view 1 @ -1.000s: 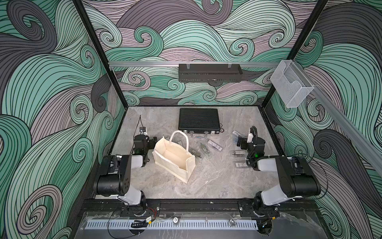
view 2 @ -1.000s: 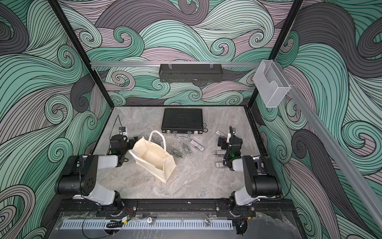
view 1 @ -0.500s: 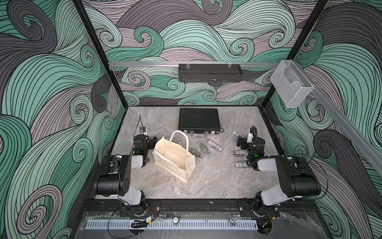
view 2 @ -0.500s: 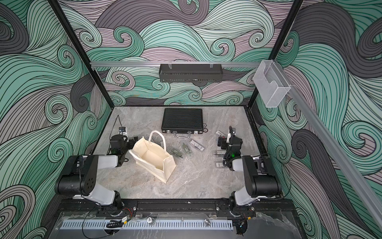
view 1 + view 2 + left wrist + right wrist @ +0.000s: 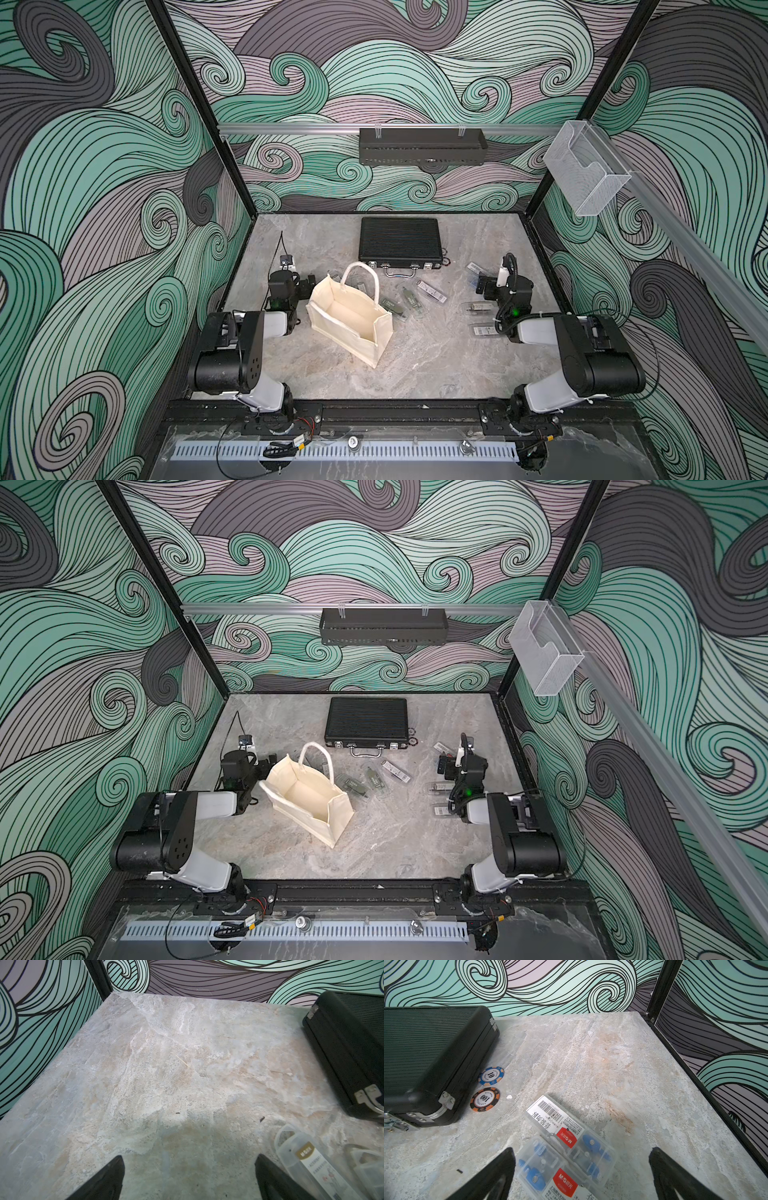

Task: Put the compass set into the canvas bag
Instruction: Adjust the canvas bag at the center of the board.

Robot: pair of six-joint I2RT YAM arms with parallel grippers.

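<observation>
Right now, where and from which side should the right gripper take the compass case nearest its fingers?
From above, across the narrow width of the compass case, mid-length. It lies flat, so only its long edges offer a hold. The open right gripper likely needs turning to square up; the second case crowds one edge.

Two black jaws stand wide apart over the grey stone worktop point(image 5: 612, 1053); in the gap between them lie two clear boxes with blue bits inside and red labels, side by side and touching: the clear box with the barcode point(image 5: 571, 1136) and the second clear box point(image 5: 548, 1172); a black ribbed briefcase point(image 5: 429, 1053) sits near them; just beside it lie two chips, the blue chip point(image 5: 491, 1075) marked 10 and the orange chip point(image 5: 485, 1099) marked 100.
</observation>
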